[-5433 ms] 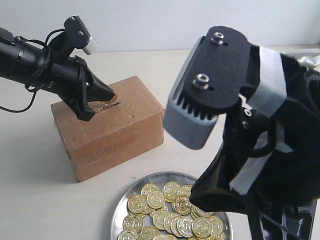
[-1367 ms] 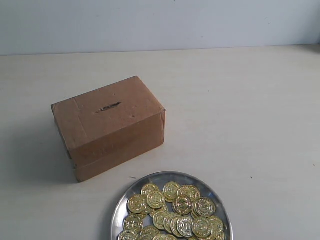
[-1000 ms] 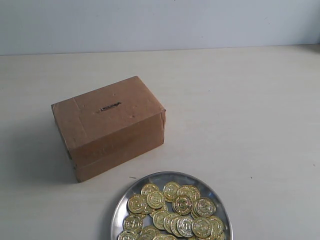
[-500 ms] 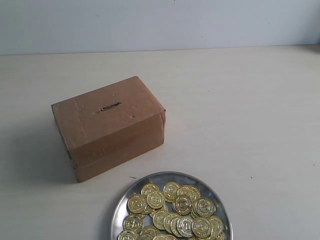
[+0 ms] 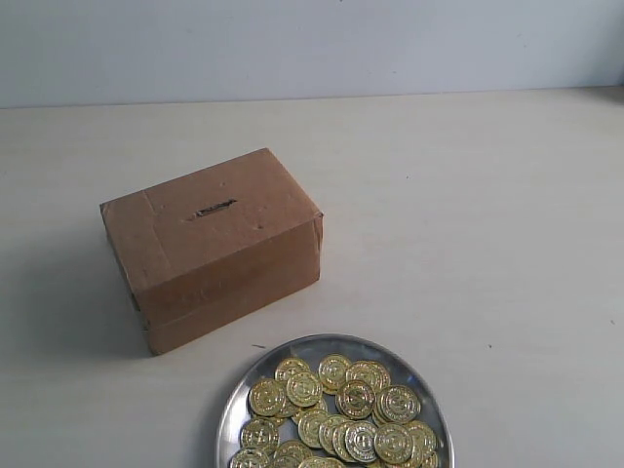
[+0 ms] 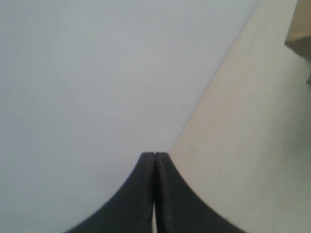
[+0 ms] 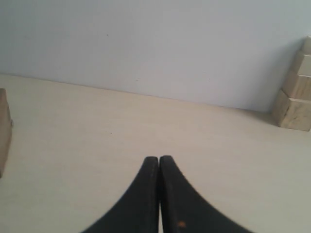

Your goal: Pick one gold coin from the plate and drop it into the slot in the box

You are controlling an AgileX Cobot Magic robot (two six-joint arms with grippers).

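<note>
A pale table (image 5: 468, 214) runs back to a plain grey-white wall (image 5: 312, 44). Neither arm shows in the exterior view; each gripper appears only in its own wrist view.

The left gripper (image 6: 154, 156) is clenched, its two dark jaws pressed flat together along their whole visible length, closed on themselves. It hangs off the table with the wall behind it, and a corner of the box (image 6: 299, 34) shows at the edge of that view, well apart from the tips. The right gripper (image 7: 159, 159) is clenched in the same way, jaw against jaw, and gripping nothing. It points across open table toward the wall, with an edge of the box (image 7: 4, 131) to one side and a stack of wooden blocks (image 7: 294, 97) against the wall on the other.

In the exterior view the box (image 5: 210, 244) sits left of centre, turned at an angle, the slot (image 5: 213, 209) in its top face. The plate (image 5: 255, 369) lies near the box's front right corner but apart from it, cut off by the lower frame edge. Gold coins (image 5: 341, 409) are heaped in it, overlapping. A wide stretch of table lies right of the box and plate, and behind the box up to the wall.
</note>
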